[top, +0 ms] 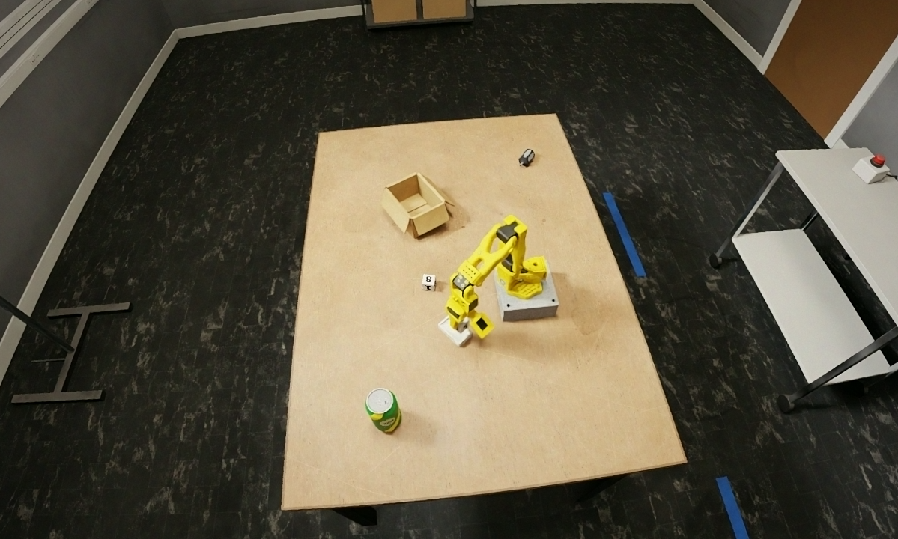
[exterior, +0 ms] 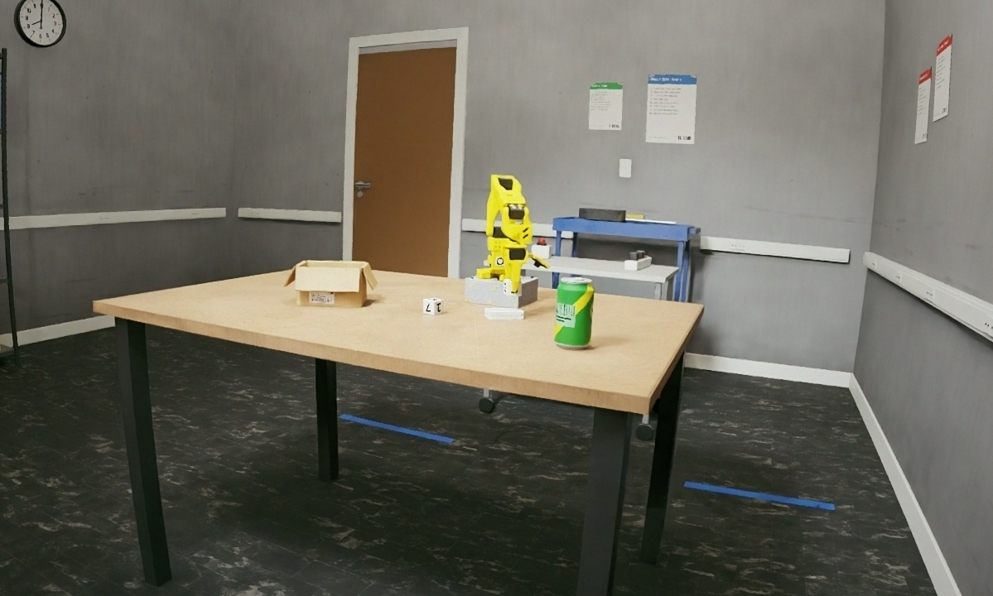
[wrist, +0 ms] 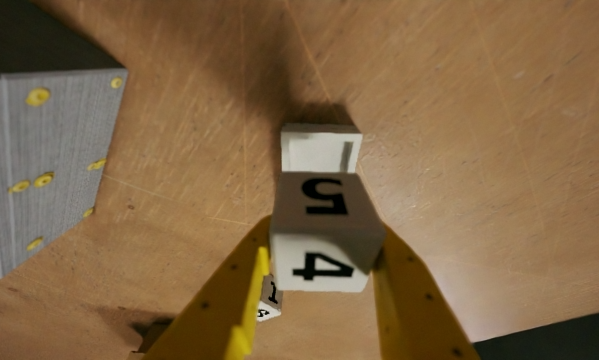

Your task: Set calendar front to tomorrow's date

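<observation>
Gripper: the gripper (wrist: 324,280) is clamped on a white cube (wrist: 324,235), one yellow finger (wrist: 239,295) on each side of it.
Held cube: faces with a 5 and a 4 show in the wrist view, the 5 face in shade and the 4 face lit; the 5 reads upside down there, the 4 on its side.
Tray: the white tray (wrist: 320,148) lies on the table just past the held cube in the wrist view, with a raised rim around a shallow recess. In the top view it (top: 453,332) sits near the middle of the table, partly under the gripper (top: 468,323).
Cube over tray: whether the cube touches the tray cannot be told.
Second cube: the other cube (top: 428,281) rests flat on the table, apart from the tray, toward the table's left edge in the top view. Its top shows an 8; the exterior view (exterior: 432,305) shows a 7 on its side.
Arm: the yellow arm (top: 488,257) folds up from its grey base (top: 545,305) and bends down over the tray.
Box: an open cardboard box (top: 416,204) sits toward the far edge.
Can: a green can (top: 383,410) stands upright near the near left corner.
Small dark item: a small black object (top: 526,157) lies near the far right corner; too small to name.
</observation>
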